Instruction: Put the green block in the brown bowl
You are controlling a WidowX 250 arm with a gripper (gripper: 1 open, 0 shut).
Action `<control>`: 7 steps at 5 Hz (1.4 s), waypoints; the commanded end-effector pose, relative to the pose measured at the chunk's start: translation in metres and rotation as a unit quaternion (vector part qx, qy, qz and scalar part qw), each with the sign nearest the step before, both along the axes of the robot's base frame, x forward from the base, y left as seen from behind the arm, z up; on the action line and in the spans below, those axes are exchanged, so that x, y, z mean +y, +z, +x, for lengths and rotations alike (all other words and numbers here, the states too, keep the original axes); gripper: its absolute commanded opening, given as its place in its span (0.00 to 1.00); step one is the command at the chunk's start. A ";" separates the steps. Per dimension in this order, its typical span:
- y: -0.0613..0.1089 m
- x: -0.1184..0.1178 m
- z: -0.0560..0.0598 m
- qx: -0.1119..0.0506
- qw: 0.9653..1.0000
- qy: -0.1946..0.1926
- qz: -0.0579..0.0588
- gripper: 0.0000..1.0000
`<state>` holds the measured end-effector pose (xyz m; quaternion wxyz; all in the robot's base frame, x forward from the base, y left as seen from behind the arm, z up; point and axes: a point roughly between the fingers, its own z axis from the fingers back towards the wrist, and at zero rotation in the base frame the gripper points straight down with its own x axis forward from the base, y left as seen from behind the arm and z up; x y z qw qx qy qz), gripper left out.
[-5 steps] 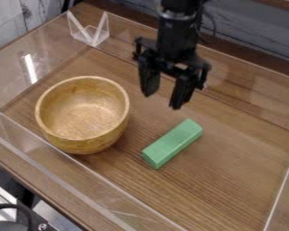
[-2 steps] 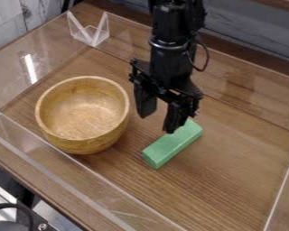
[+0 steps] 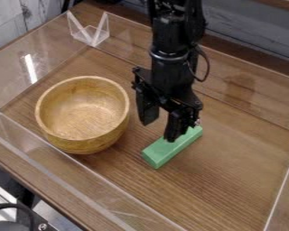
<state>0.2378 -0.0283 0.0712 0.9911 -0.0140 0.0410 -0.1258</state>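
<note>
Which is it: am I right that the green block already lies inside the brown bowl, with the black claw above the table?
Not quite: the green block lies on the table, outside the brown bowl, as the camera view shows. The black claw is above the table.

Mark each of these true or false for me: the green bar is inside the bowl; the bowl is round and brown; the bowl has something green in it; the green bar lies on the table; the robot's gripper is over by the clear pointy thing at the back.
1. The green bar is inside the bowl. False: it lies outside, beside it.
2. The bowl is round and brown. True.
3. The bowl has something green in it. False: nothing shows inside.
4. The green bar lies on the table. True.
5. The gripper is by the clear pointy thing. False: it is down near the green bar.
</note>
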 end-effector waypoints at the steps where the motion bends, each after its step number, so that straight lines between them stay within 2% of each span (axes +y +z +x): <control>1: 0.006 -0.004 0.004 -0.029 0.999 -0.014 -0.005 1.00; 4: -0.013 -0.009 0.005 -0.029 0.999 -0.031 -0.013 1.00; 7: -0.021 -0.010 0.007 -0.029 0.999 -0.028 -0.020 1.00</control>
